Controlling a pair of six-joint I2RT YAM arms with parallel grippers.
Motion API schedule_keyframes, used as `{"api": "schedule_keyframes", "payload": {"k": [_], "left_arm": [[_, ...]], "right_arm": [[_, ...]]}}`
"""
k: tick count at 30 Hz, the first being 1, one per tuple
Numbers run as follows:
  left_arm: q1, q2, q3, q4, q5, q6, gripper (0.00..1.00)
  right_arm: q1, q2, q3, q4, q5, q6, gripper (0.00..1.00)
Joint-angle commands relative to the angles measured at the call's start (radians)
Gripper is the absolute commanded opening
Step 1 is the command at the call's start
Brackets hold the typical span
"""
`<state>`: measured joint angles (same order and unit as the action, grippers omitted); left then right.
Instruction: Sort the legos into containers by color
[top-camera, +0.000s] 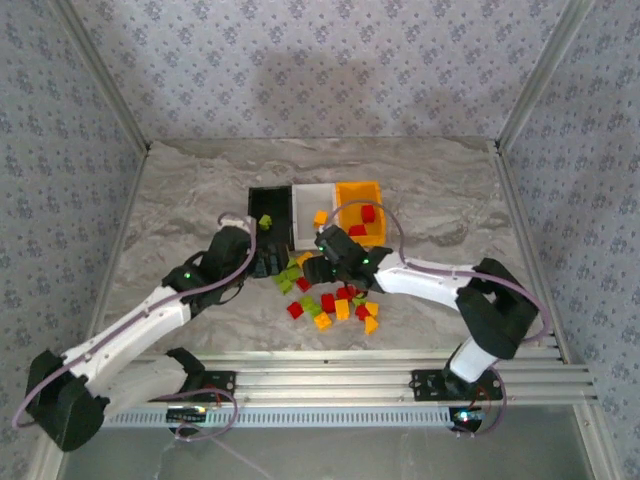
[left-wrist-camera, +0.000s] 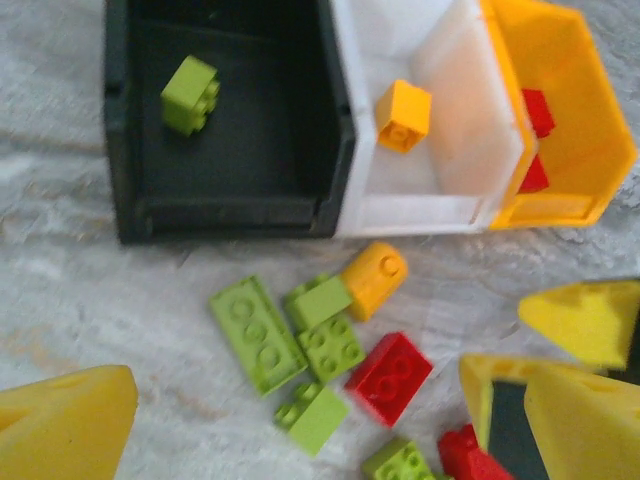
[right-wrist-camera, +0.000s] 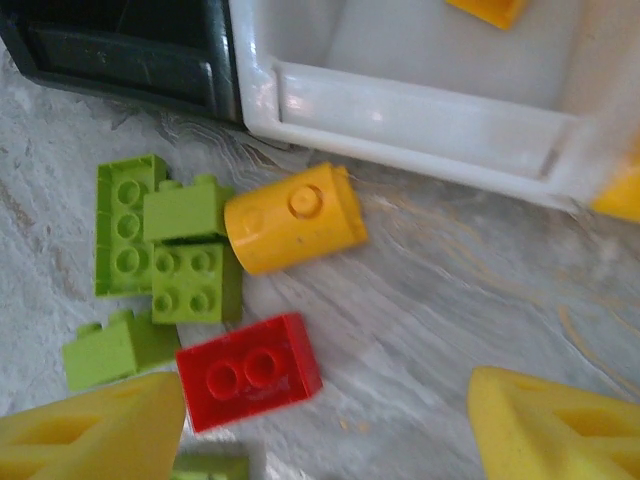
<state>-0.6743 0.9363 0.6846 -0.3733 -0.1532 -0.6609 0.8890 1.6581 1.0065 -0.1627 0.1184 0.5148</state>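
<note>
One green lego (left-wrist-camera: 190, 93) occupies black bin (left-wrist-camera: 230, 213), orange lego (left-wrist-camera: 403, 115) white bin (left-wrist-camera: 420, 212); left gripper (left-wrist-camera: 310, 400), right gripper (right-wrist-camera: 330, 400) apart.

Soft, even light falls from above. A broad dim patch lies on the back wall (top-camera: 300, 80), and the top view is slightly grainy. Ahead of the left end effector (left-wrist-camera: 295, 400) the white bin (left-wrist-camera: 440, 150) is washed out. Glare streaks the bin's rim ahead of the right end effector (right-wrist-camera: 328, 400). Both end effectors' fingers (right-wrist-camera: 90, 430) are out of focus at the lower frame edge.
</note>
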Motion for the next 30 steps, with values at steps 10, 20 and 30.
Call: {"api": "schedule_keyframes", "payload": {"k": [10, 20, 30], "left_arm": [[-0.001, -0.217, -0.112, -0.140, -0.063, -0.075, 1.00], [0.002, -0.211, -0.117, -0.144, -0.082, -0.072, 1.00], [0.010, -0.180, -0.122, -0.134, -0.077, -0.077, 1.00]], "right_arm": [[0.079, 0.154, 0.110, -0.090, 0.055, -0.040, 0.79], [0.090, 0.237, 0.138, -0.093, 0.048, -0.055, 0.79], [0.091, 0.266, 0.155, -0.077, 0.033, -0.083, 0.69]]}}
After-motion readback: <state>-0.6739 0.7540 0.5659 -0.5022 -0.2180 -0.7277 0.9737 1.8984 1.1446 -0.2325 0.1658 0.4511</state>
